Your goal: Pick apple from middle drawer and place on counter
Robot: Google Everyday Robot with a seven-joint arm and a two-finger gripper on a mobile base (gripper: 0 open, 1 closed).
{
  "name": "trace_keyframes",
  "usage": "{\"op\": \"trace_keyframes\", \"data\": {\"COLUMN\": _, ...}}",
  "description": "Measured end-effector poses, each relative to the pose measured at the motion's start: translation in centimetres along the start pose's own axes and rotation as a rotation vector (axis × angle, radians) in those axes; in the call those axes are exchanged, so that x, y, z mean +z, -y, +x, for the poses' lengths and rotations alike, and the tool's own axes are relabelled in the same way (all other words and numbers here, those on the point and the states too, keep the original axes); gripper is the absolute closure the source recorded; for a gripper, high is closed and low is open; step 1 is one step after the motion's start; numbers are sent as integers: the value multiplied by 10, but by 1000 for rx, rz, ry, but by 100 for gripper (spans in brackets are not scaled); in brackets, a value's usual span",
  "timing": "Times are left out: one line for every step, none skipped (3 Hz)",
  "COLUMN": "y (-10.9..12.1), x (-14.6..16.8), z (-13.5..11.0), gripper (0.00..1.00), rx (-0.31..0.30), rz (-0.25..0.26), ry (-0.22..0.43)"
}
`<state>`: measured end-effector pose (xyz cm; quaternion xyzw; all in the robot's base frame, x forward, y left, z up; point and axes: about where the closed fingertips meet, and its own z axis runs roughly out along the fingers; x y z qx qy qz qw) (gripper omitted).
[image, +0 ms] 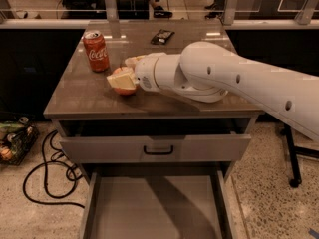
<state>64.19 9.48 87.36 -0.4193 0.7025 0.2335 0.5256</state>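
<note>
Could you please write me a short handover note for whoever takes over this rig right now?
The gripper is over the counter, at the apple, beside the cola can; grip not confirmable.
The apple is out of the middle drawer and down at the counter's surface, front left area.
The middle drawer stands pulled open, apple not in it.
Done: pick and carry to the counter.
Left: confirm the apple rests on the counter, release, withdraw the arm.
</note>
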Motion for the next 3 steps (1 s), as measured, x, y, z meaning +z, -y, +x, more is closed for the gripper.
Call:
{"op": "trace_keyframes", "data": {"y": -2, "x": 1, "z": -1, "gripper": 15, "rx": -2, "rz": -3, "ry": 1}}
{"op": "trace_keyframes", "data": {"y": -4, "x": 2, "z": -3, "gripper": 0, "rx": -4, "rz": -6, "ry": 2}}
{"op": "trace_keyframes", "data": {"y": -4, "x": 2, "z": -3, "gripper": 0, "rx": -4, "rz": -6, "ry": 2}}
